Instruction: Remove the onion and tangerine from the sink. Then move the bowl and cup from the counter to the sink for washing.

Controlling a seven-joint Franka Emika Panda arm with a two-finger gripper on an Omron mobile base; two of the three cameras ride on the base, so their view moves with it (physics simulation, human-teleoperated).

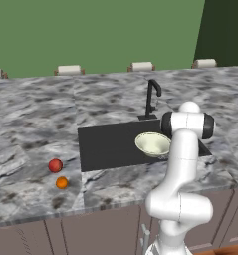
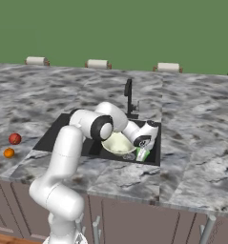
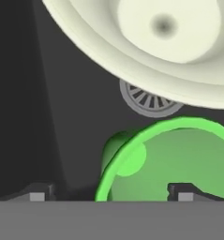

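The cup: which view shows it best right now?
The hand view: the cup shows large, its green rim and inside lying in the sink beside the bowl. The right base view gives a small green sliver under the gripper. The left base view has the arm across that spot.

Green back wall (image 1: pixel 95 30) runs behind everything, with a darker green panel (image 1: pixel 225 27) at its right end in the left base view. Along the foot of that wall sit the tops of four white-and-brown seats (image 1: pixel 142 66), spaced in a row, three of them seen in the right base view (image 2: pixel 98 63). Below and well in front of the wall, brown cabinet fronts (image 2: pixel 134 219) with pale metal handles (image 2: pixel 95 228).
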